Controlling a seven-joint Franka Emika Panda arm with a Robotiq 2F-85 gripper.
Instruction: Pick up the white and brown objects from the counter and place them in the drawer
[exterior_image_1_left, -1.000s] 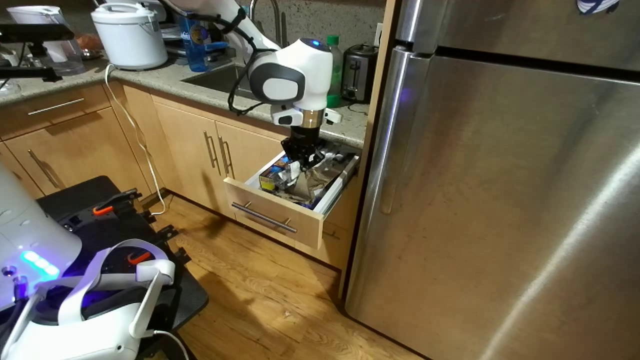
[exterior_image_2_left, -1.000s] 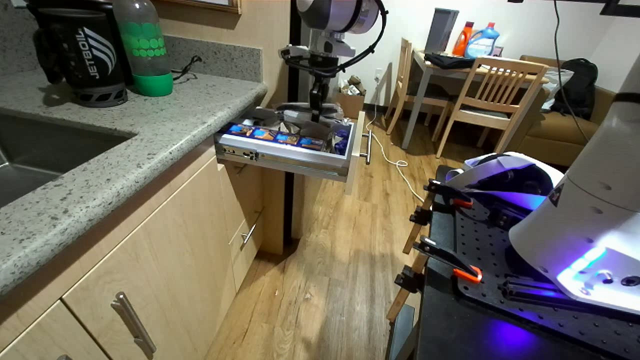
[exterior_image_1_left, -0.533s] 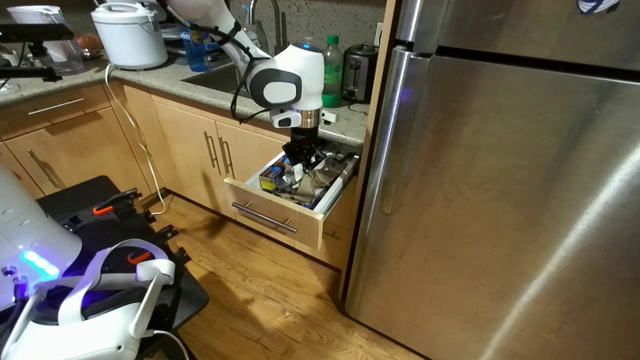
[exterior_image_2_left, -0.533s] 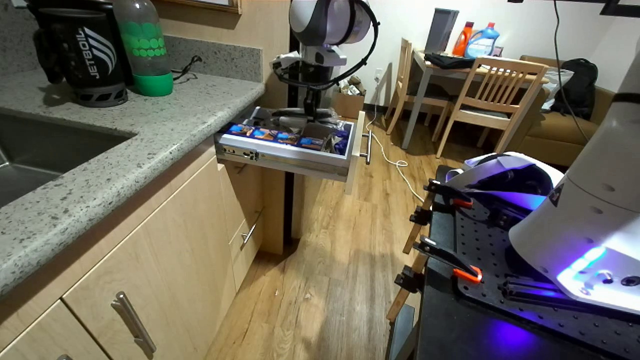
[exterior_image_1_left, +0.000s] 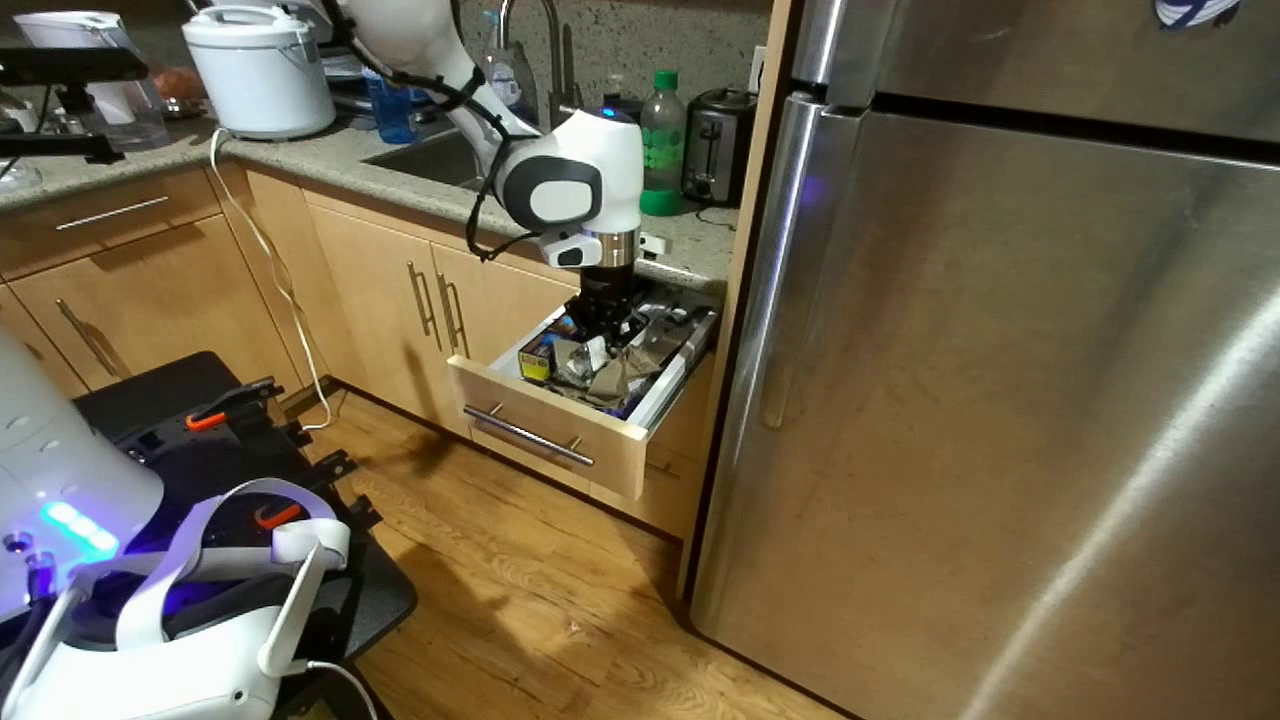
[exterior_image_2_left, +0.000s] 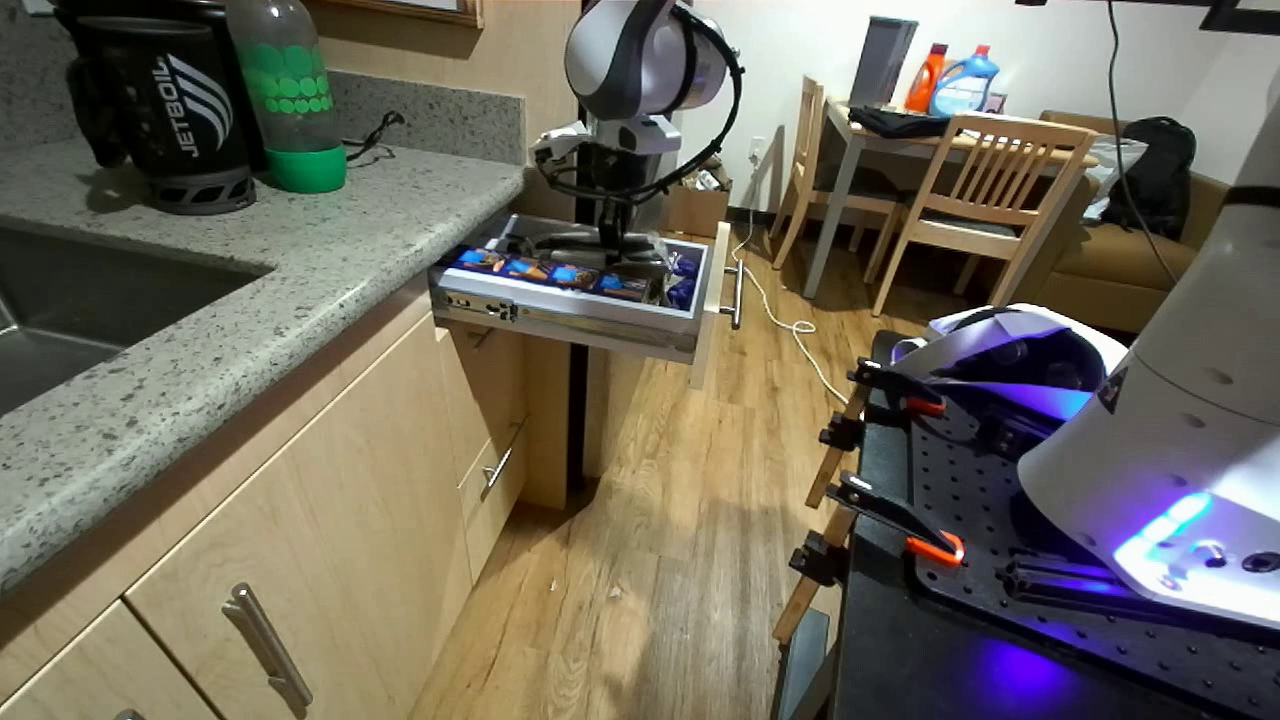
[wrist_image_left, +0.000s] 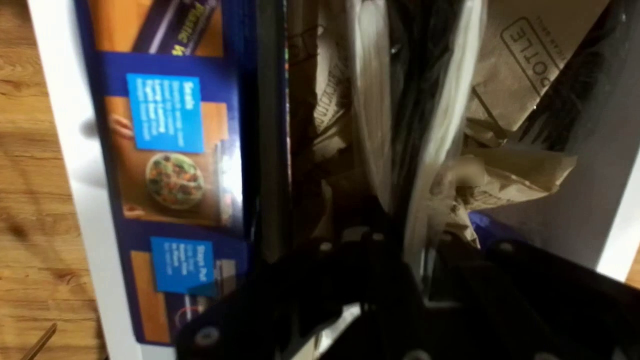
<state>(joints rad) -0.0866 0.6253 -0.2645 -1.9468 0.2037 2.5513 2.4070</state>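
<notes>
My gripper (exterior_image_1_left: 610, 336) points down into the drawer (exterior_image_1_left: 550, 418), near the middle of an exterior view; whether its jaws are apart or together, I cannot tell. In the wrist view, brown paper (wrist_image_left: 530, 57) lies inside at upper right, blurred whitish strips (wrist_image_left: 373, 75) at upper centre.

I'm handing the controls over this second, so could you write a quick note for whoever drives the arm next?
Hand: low over the open drawer, apparently shut on a clear-wrapped bundle, partly white.
Things: the bundle is at the hand, not yet let go; brown paper lies inside the drawer.
Done: drawer open, brown paper in it; I can't tell whether that came from the counter.
Left: probably ease the bundle down, open the hand and back out, then check the counter for more white or brown pieces, as part of it is hidden.
</notes>
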